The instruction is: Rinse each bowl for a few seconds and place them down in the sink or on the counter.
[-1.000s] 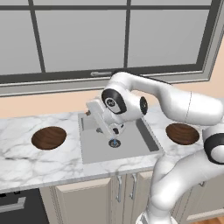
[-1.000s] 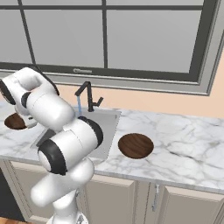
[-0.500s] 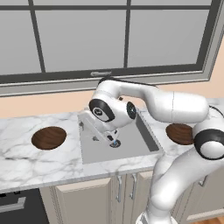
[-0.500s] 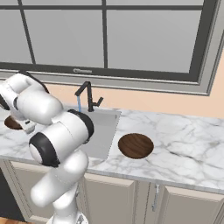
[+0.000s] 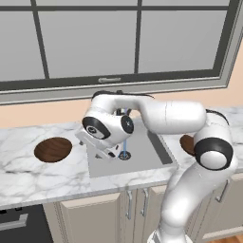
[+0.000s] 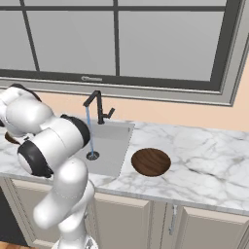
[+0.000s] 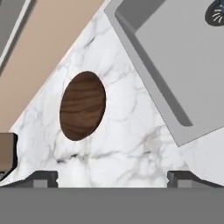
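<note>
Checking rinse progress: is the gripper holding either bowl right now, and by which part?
Nothing is held. The gripper is open, its tips spread wide and bare, above the counter; the left bowl lies untouched there, the other bowl right of the sink.

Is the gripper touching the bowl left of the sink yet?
Apart. In the hand view the fingertips sit at the bottom edge, with bare marble counter between them and the bowl.

No legible txt or labels
</note>
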You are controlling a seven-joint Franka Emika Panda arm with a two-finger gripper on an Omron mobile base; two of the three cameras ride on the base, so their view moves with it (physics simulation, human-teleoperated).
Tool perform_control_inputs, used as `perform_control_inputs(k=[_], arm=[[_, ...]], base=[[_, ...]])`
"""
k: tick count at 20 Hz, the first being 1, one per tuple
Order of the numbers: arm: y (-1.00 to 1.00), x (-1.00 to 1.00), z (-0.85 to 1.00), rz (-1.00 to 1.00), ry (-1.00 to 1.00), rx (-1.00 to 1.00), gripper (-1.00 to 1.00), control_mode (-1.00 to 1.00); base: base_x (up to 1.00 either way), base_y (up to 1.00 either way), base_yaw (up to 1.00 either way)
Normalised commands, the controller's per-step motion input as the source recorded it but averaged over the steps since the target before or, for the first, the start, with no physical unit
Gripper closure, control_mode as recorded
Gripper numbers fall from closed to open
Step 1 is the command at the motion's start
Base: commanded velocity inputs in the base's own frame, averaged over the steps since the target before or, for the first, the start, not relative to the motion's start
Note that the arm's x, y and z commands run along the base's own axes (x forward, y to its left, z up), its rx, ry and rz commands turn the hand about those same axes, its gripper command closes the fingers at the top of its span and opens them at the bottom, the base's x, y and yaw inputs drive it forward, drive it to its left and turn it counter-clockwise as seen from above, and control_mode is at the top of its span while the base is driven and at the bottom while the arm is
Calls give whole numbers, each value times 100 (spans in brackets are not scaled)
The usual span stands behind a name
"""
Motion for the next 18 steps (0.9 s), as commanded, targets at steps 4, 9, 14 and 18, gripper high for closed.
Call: perform_control_inputs(k=[4, 9, 14, 18], arm=[[16, 29, 5, 0, 13, -13, -100, -100], [10, 35, 1, 0, 14, -10, -100, -100], [4, 42, 1, 0, 14, -6, -100, -100], [0, 45, 6, 0, 13, -1, -100, -100]], base=[[0, 0, 0], [0, 0, 0], [0, 0, 0], [0, 0, 0]])
